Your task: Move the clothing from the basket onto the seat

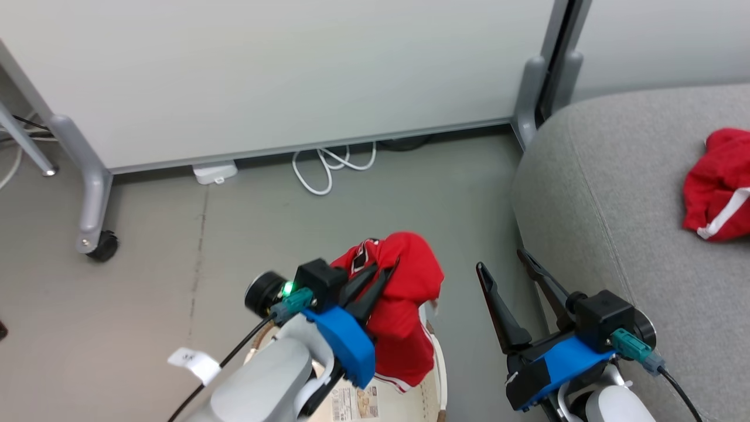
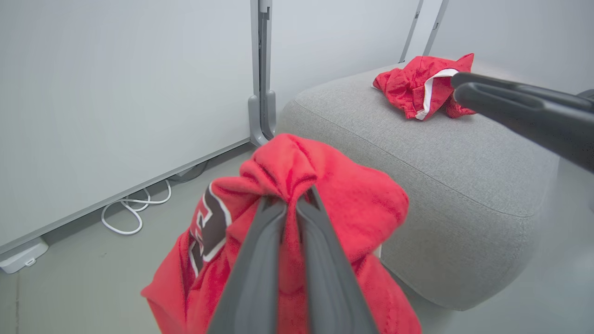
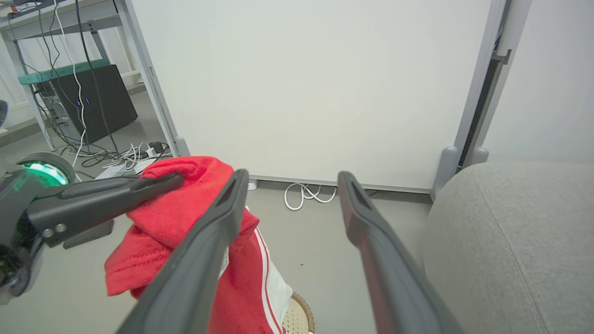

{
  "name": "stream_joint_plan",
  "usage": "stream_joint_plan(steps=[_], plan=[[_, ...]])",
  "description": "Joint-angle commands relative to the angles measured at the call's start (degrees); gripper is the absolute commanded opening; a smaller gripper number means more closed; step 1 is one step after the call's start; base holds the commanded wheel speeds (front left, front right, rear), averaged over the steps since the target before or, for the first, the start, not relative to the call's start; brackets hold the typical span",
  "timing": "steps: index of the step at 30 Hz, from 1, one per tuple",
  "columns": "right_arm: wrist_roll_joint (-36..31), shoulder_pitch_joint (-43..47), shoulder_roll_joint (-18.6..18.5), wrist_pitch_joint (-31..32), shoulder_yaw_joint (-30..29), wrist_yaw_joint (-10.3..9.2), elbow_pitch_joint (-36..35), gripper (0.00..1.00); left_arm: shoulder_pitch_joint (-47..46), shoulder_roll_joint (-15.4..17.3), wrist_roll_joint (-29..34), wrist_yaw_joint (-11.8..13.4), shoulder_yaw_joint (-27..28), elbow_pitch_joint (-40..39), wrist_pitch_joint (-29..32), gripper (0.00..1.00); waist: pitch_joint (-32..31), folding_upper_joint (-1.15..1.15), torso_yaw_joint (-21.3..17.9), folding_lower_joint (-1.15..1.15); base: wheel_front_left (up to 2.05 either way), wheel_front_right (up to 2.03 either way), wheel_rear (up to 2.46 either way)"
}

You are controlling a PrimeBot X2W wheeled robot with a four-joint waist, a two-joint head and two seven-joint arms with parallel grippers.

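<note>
Now we hold one red garment pinched in our left gripper, whose fingers are clamped together on a bunched fold of it. The cloth hangs clear of the floor, its white-striped lower end dangling over the basket, close to the rim's right edge. Our right gripper stands just beside it, fingers spread wide and holding nothing, between the hanging garment and the seat. The second red garment lies crumpled on the seat, near its far edge, well apart from both grippers.
</note>
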Motion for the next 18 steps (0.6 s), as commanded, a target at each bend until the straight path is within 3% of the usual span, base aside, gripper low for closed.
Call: stream_joint_plan(steps=[1,18], plan=[[0.1,1.0,-0.1,0.1,0.0,0.03,-0.1,1.00,-2.0,0.1,0.3,-0.1,-0.2,-0.4,-0.2,0.00,-1.6,-0.01,1.4,0.02,0.00,0.00,0.00],[0.9,3.1,-0.1,2.2,1.4,0.03,0.1,1.00,-16.2,-2.5,-3.1,-0.1,-5.8,-1.5,-0.2,0.00,-4.4,-0.01,4.4,0.02,0.00,0.00,0.00]])
